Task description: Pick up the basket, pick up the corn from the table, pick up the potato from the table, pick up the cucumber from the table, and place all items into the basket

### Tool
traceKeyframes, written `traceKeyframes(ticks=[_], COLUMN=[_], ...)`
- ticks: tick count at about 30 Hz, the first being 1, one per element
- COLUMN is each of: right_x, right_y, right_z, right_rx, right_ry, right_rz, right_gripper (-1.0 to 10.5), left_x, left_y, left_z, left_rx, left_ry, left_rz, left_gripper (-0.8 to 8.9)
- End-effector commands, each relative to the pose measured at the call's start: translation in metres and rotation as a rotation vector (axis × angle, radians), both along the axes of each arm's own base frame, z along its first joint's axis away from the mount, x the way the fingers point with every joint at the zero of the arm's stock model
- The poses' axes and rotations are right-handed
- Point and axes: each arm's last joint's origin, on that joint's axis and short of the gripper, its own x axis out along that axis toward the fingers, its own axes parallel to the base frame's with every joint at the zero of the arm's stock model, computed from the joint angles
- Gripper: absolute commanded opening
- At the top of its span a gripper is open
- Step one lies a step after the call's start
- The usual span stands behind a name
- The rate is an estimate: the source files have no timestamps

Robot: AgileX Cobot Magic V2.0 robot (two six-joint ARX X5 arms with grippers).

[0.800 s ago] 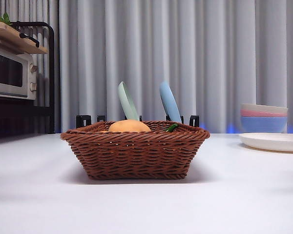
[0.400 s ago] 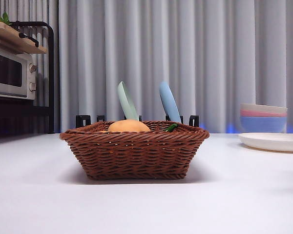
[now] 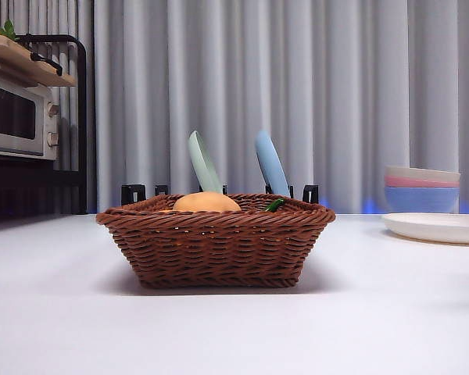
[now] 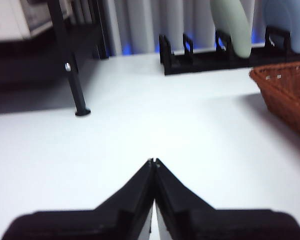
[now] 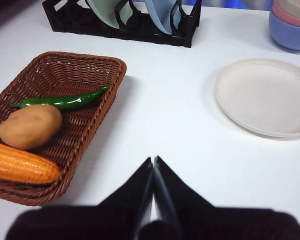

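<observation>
Soft, even room light, no hard glare.
I saw a faint shadow under the basket [image 3: 216, 248]; my left wrist view looked blurred, the others sharp.

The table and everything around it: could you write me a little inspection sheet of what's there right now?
Surface: white table, bare in front.
Job's things: basket on the table holds the corn, potato and cucumber.
Clutter: cream plate; stacked bowls; black rack with a green and a blue plate.
Grippers: left gripper shut, empty, above bare table beside the basket; right gripper shut, empty, between basket and plate.
Cables: nothing seen.
Surroundings: grey curtain; toaster oven on a black shelf.
</observation>
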Motion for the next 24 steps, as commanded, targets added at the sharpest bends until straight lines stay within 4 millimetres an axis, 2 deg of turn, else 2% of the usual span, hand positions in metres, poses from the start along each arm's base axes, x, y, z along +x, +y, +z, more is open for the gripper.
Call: traceKeyframes(ticks=[1,24], right_x=[0.0001,0.0001], right_y=[0.0002,0.0002], right_z=[-0.0003,-0.0003], right_rx=[0.012,0.012], right_ry=[0.001,0.001], right_rz=[-0.004,-0.004], right_gripper=[0.0,0.0], left_x=[0.0,-0.0001], left_y=[0.0002,0.0], left_z=[-0.0047,-0.0056], left_rx=[-0.022,-0.015], left_ry=[0.024,0.034], left_rz=[0.002,-0.003], left_gripper=[0.0,0.0])
